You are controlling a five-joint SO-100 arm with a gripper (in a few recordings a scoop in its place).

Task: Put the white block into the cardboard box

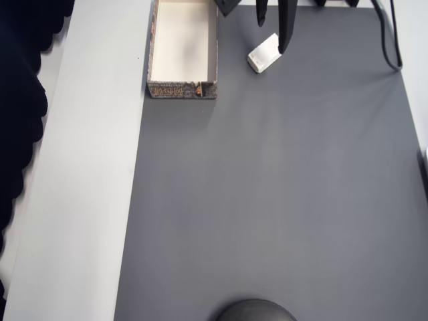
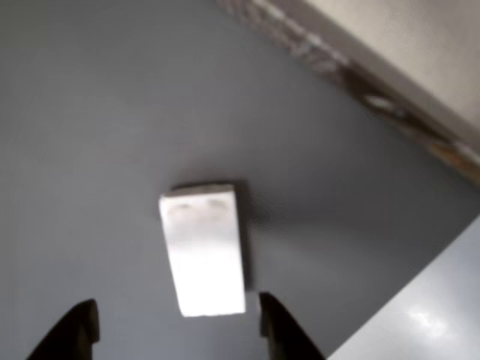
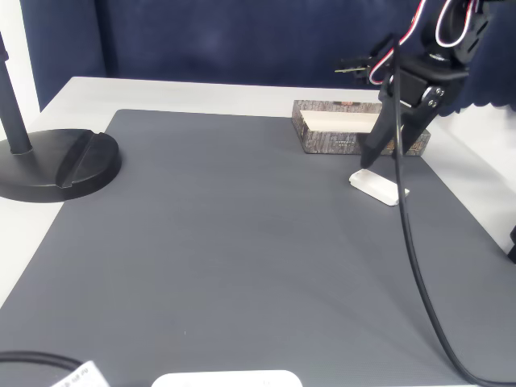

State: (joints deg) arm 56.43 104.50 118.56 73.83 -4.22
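Observation:
The white block (image 1: 264,53) lies flat on the grey mat, a little to the right of the cardboard box (image 1: 182,89) in the overhead view. My gripper (image 1: 274,30) hovers open just over the block, one black finger on each side of its far end. In the wrist view the block (image 2: 202,251) sits between the two dark fingertips (image 2: 281,330), closer to the right one, and nothing is gripped. The box wall (image 2: 337,67) crosses the upper right corner. From the fixed view, the gripper (image 3: 383,157) hangs above the block (image 3: 375,187), with the box (image 3: 339,141) just behind.
The grey mat (image 1: 267,200) covers most of the table. A black round stand base (image 3: 60,165) sits at its left in the fixed view. A black cable (image 3: 419,266) runs from the arm across the mat's right side. A white table strip (image 1: 87,167) borders the mat.

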